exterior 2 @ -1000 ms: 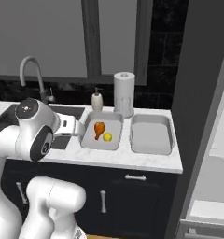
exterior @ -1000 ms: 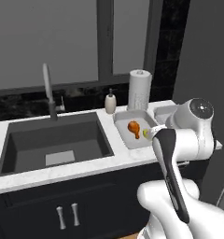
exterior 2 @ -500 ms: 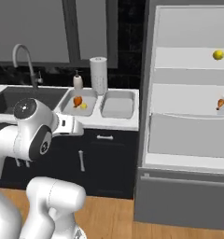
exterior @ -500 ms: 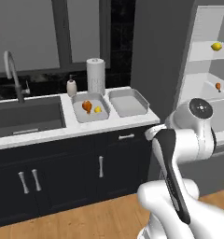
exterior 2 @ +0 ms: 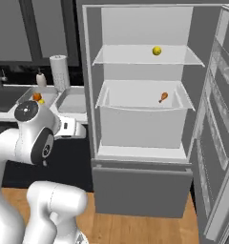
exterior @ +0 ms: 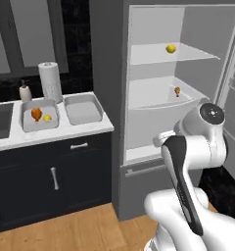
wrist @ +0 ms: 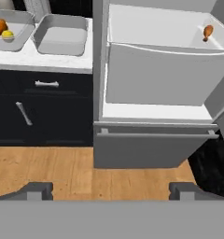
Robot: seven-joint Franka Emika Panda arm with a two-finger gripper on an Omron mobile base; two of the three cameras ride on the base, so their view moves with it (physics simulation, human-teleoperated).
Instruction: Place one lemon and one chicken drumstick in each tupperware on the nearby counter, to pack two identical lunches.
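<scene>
Yellow lemon (exterior: 171, 48) on fridge shelf (exterior: 198, 55), no readable labels

paper towel roll (exterior: 50, 81) stood upright at backsplash | soap dispenser (exterior: 25, 91) just left of it | fridge (exterior 2: 145, 109) door hung open | wood floor (wrist: 53, 170) below cabinets

Fridge (exterior 2: 135, 157) stands open; the door (exterior 2: 221, 119) is swung wide to the right, leaving frontal access unobstructed. Upper shelf (exterior 2: 135, 59): bare apart from one lemon (exterior 2: 156, 50) toward the back right. Middle shelf (exterior 2: 130, 97): a raised front lip crosses its full width; a drumstick (exterior 2: 162, 97) lies near its right wall. On the worktop (exterior: 75, 128), the right tupperware (exterior: 83, 108) is vacant; the left tupperware (exterior: 39, 116) holds a drumstick and lemon. A paper towel roll (exterior: 50, 81) stands just behind both. The fridge side wall (exterior: 109, 98) bounds the worktop on the right.
</scene>
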